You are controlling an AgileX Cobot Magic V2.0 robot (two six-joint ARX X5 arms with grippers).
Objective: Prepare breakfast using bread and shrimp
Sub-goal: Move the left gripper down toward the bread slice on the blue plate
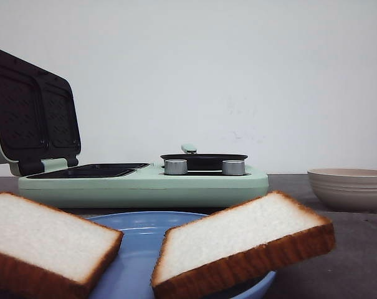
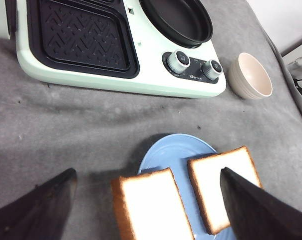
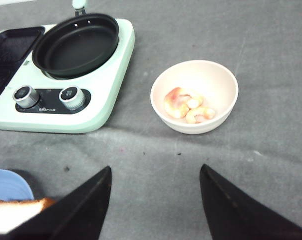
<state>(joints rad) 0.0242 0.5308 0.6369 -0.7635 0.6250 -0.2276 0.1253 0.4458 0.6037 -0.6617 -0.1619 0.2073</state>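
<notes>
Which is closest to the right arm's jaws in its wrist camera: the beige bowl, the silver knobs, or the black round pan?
1. Beige ribbed bowl holding shrimp, just ahead of the right gripper.
2. Silver knobs, on the appliance's front edge.
3. Black round pan, behind the knobs, farthest.

Each claw shows 2 fingers — black, wedge-shaped, tapering.

Left claw and right claw gape, empty.

Lab tabletop – grey cloth, bare wall
</notes>
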